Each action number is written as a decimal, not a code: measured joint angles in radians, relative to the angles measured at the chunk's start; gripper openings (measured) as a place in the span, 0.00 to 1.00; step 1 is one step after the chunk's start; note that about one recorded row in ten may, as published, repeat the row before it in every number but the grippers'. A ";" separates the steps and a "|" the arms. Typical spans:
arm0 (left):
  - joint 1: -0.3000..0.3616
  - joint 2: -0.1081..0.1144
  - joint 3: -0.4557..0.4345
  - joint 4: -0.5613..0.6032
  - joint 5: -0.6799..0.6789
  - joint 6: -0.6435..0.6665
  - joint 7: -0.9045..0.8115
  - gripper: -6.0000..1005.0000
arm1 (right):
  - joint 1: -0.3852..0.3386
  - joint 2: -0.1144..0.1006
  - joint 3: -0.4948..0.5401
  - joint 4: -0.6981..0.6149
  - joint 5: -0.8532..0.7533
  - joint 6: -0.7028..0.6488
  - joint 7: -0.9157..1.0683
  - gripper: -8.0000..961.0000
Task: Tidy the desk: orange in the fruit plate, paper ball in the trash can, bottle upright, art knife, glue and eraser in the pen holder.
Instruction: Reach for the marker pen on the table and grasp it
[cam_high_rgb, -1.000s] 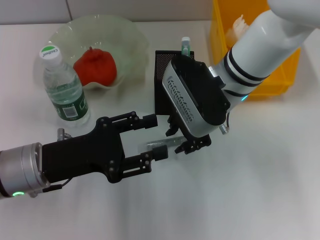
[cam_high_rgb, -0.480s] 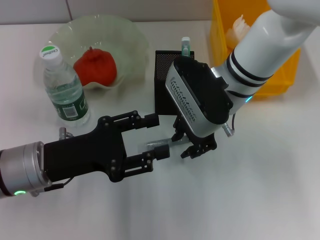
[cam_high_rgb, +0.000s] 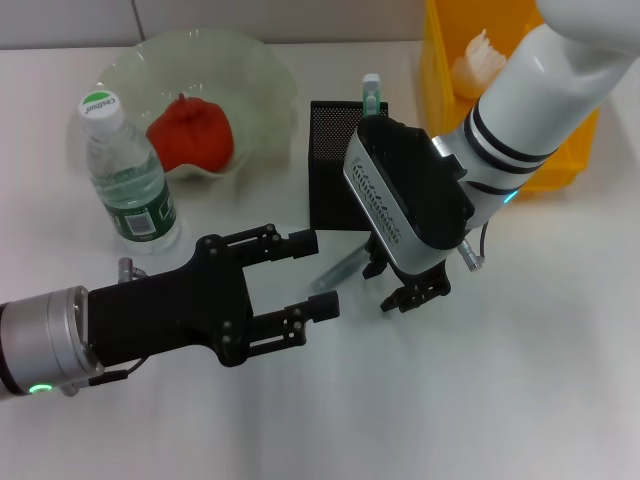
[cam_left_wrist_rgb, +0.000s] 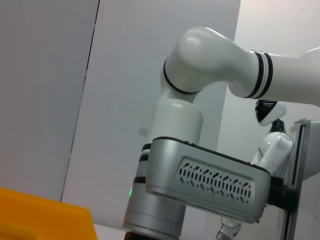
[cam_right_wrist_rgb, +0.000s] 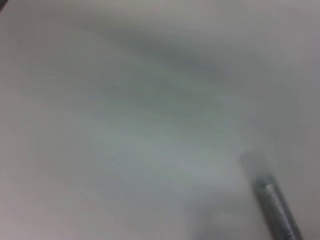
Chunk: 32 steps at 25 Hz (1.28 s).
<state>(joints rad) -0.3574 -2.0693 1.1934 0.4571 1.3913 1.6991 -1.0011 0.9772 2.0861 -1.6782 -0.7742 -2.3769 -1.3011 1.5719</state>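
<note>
Your right tool (cam_high_rgb: 400, 285) now hovers by knife (cam_high_rgb: 338, 271): knife still on bench, tilted, at holder's (cam_high_rgb: 330, 170) 6 o'clock. Left tool (cam_high_rgb: 312, 273) wide, idle at 8 o'clock. Pickup isn't done yet; holder drop remains.

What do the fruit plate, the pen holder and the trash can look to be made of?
Fruit plate: probably glass or clear plastic, pale green and translucent with a wavy rim. Pen holder: likely metal mesh, matte black, with a fine perforated grid. Trash can: apparently moulded plastic, opaque yellow-orange with smooth walls.
</note>
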 joint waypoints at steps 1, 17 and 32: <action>0.000 0.000 0.000 0.000 0.000 -0.003 0.000 0.66 | 0.000 0.000 0.000 0.000 -0.001 0.000 0.003 0.43; 0.000 0.000 0.000 -0.002 0.000 -0.010 0.001 0.66 | -0.038 -0.003 0.000 -0.084 -0.027 0.047 0.014 0.43; -0.011 -0.002 0.000 -0.002 0.000 -0.012 0.001 0.66 | -0.030 -0.001 0.002 -0.020 -0.025 0.098 0.007 0.43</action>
<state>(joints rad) -0.3680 -2.0709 1.1934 0.4549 1.3913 1.6872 -1.0001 0.9469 2.0847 -1.6765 -0.7942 -2.4015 -1.2028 1.5793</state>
